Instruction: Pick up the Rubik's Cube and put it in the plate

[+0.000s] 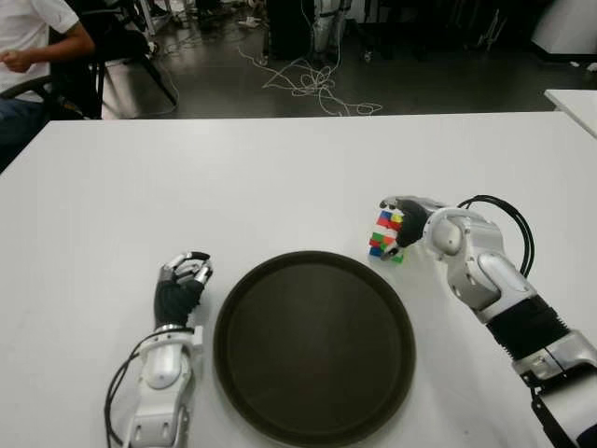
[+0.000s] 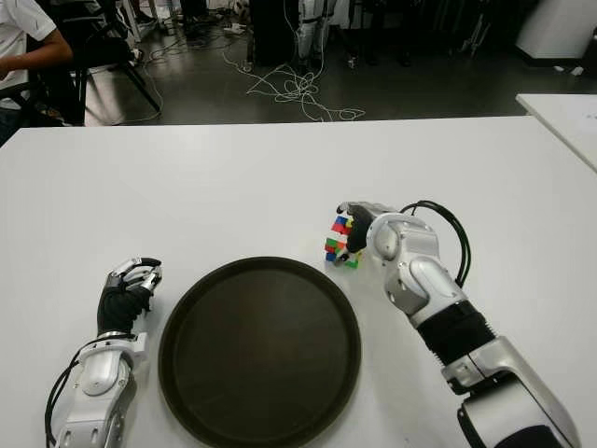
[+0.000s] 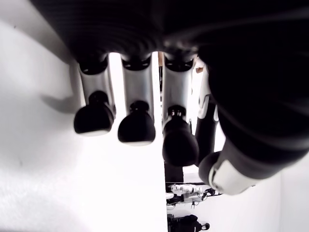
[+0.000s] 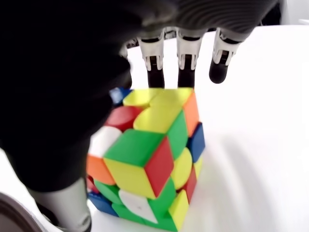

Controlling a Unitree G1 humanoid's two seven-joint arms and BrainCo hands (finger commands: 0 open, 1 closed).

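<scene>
Cube: Rubik's Cube (image 1: 387,235), scrambled, layers twisted out of line, so edges look stepped. Sits on the white table (image 1: 280,177), just outside the plate's far-right rim, tilted a bit; whether it's fully down on the table or partly lifted can't be told.
Cube colours: green, yellow, red, orange, blue, white tiles all show in rt wrist view (image 4: 149,159).
Right hand: right hand (image 1: 408,222) open around the cube from the robot's right side. Fingers (image 4: 186,60) reach over the cube's far top edge, thumb down along the near side by the plate rim. Mostly open, no clear contact on both sides per wrist view.
Right arm: forearm runs back toward the lower right, black cable looping off the wrist (image 1: 508,219).
Plate: round dark plate (image 1: 392,308), centre-front of table, nothing in it. Cube is near its rim but not over it.
Left hand: left hand (image 1: 182,278) shows just left of the plate, idle. Fingers (image 3: 136,126) curled in loosely, holding nothing.
Bkgd: dark floor beyond table w/ tangled white cables (image 1: 312,86); a seated person (image 1: 33,42) in a white shirt at far left; corner of a 2nd white table (image 1: 574,103) at far right.
</scene>
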